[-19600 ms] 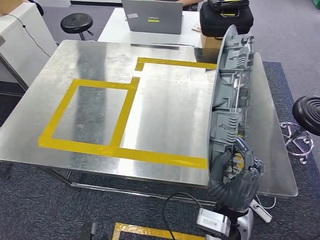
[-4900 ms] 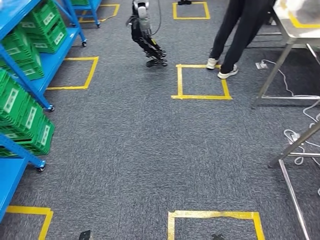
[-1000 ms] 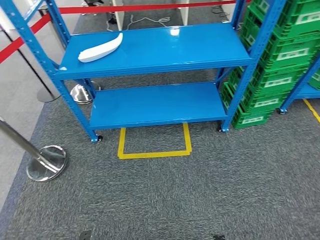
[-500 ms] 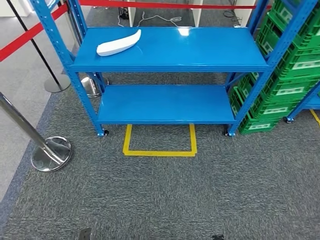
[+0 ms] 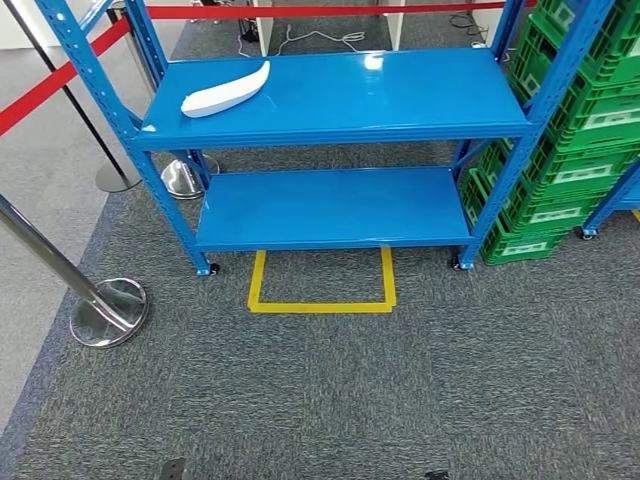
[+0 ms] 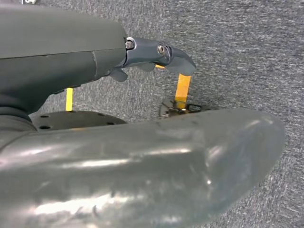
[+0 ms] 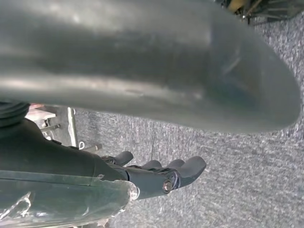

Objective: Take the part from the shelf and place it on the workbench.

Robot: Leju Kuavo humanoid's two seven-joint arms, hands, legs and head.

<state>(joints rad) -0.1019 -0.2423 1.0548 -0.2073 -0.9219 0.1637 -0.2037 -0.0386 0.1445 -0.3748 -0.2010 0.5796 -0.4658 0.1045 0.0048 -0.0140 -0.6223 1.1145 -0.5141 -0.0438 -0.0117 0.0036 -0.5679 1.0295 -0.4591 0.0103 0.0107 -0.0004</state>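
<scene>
Both my hands hang over grey carpet with fingers straight and apart, holding nothing — left hand [image 6: 143, 54], right hand [image 7: 157, 173]. Ahead stands the blue shelf [image 5: 332, 135]; the white part [image 5: 225, 91] lies on its upper level, near the left end. Green crates [image 5: 581, 130] sit just right of it — a yellow floor square [image 5: 323, 280] in front.

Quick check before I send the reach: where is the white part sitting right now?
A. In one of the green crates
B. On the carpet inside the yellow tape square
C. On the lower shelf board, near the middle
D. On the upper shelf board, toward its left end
D: in the head view the white part lies on the blue shelf's upper board, close to its left end.
</scene>
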